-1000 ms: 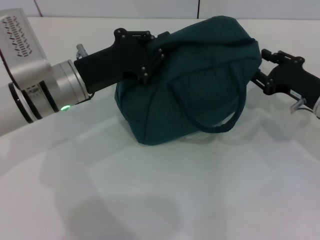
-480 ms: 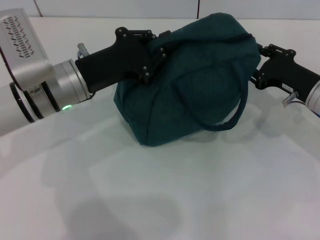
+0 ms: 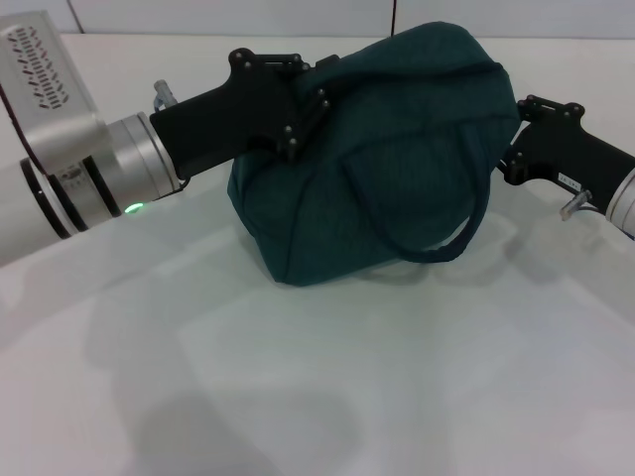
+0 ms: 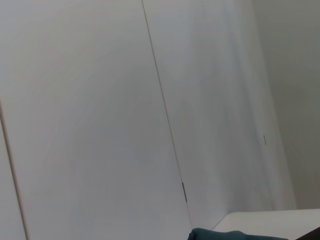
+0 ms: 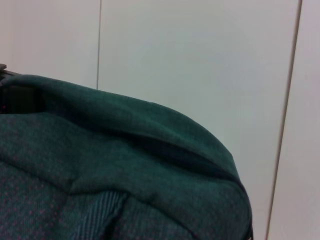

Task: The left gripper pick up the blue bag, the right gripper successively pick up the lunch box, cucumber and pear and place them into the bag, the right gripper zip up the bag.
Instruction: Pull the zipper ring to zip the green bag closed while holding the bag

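Seemingly at zipping, the left gripper [image 3: 306, 87] clamps the bulging blue bag's [image 3: 397, 169] left end, while the right gripper [image 3: 514, 139], grip unclear, must pull its zipper.

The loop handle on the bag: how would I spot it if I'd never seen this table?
On the white table, find the blue bag between the left gripper and right gripper. The handle is the thin dark strap arching down its front face towards the right, the only part standing away from the fabric.
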`<action>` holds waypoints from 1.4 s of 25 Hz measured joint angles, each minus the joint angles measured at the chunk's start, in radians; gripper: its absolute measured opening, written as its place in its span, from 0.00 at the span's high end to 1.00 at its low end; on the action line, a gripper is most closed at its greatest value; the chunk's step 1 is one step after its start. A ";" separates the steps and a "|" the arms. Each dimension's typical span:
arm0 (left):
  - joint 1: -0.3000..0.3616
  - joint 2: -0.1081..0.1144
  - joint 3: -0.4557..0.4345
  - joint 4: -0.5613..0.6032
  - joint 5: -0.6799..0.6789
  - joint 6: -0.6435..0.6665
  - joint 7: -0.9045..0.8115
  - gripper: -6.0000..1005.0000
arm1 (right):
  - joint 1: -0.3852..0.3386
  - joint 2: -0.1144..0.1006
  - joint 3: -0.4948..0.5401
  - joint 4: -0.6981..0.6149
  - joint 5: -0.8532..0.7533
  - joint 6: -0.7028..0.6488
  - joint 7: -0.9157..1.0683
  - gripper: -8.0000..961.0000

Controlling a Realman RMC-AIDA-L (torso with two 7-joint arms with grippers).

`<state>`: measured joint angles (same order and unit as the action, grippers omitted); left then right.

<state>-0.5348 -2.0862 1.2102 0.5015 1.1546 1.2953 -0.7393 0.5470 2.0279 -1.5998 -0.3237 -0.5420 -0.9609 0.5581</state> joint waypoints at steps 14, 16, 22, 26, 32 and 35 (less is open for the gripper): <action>-0.001 0.000 0.001 -0.001 -0.001 -0.002 0.011 0.87 | 0.011 0.000 0.009 0.000 0.009 0.047 -0.001 0.80; -0.002 0.000 0.002 -0.001 -0.001 -0.002 0.011 0.87 | 0.012 0.000 0.009 0.000 0.009 0.048 -0.001 0.87; 0.000 0.000 0.000 -0.002 -0.001 -0.002 0.011 0.86 | 0.007 0.000 0.009 0.000 0.014 0.048 -0.001 0.95; 0.002 0.000 -0.002 -0.002 -0.003 0.000 0.010 0.85 | -0.001 0.000 0.009 0.009 0.043 0.063 -0.001 0.97; 0.001 0.001 -0.003 -0.002 -0.007 0.004 0.003 0.84 | -0.019 0.000 0.011 0.015 0.051 0.082 0.000 0.97; 0.001 0.000 -0.001 -0.001 -0.011 0.005 0.005 0.84 | -0.023 0.000 0.009 0.015 0.051 0.080 0.003 0.97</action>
<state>-0.5339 -2.0860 1.2096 0.5001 1.1434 1.2998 -0.7343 0.5237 2.0279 -1.5903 -0.3083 -0.4907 -0.8811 0.5607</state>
